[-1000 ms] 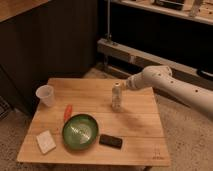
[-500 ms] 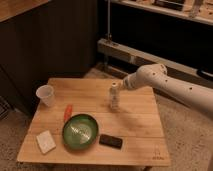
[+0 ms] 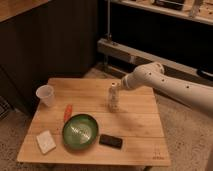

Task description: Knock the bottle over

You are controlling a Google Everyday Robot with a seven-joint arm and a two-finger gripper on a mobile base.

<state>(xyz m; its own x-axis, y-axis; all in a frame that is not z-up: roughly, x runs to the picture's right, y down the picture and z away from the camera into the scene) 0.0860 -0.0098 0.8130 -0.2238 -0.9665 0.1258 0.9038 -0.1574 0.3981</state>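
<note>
The bottle (image 3: 114,98) is a slim pale plastic bottle with a white cap and stands upright near the middle of the wooden table (image 3: 135,125), toward its back. My gripper (image 3: 117,87) is at the end of the white arm that reaches in from the right. It sits right at the bottle's top, touching or nearly touching the cap.
A translucent white cup (image 3: 46,95) stands at the table's left edge. A green bowl (image 3: 80,131), an orange-red object (image 3: 67,112), a white sponge (image 3: 46,141) and a black phone (image 3: 110,141) lie toward the front. A dark shelf unit stands behind.
The arm has shifted slightly left, moving the bottle slightly along with the gripper. The bottle still stands upright in about the same spot.
</note>
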